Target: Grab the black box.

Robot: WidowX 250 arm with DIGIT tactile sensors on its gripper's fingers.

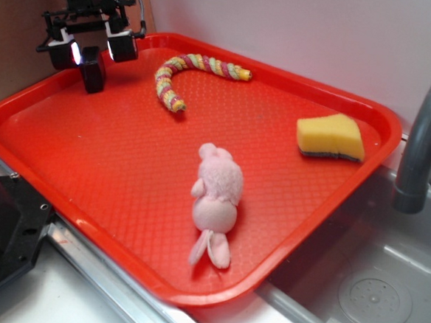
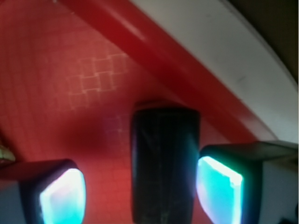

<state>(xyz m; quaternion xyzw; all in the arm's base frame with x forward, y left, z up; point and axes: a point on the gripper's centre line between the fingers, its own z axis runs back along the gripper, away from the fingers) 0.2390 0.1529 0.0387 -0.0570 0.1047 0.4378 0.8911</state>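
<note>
Tray [image 1: 67, 166] floor open around black box [image 1: 93, 69]; raised rim [image 2: 154, 51] runs just behind it, striped rope [image 1: 179, 74] near, bunny [image 1: 216, 198] well apart.

Wrist view: black box [image 2: 164, 163] blurred, its lower end cut off by the bottom edge. Tool [image 2: 140, 191] fingers [image 2: 63, 196] cropped at the bottom; contact with the box unclear. Exterior view: faucet [image 1: 424, 139] cut off at the right edge; arm cropped at the top.
</note>
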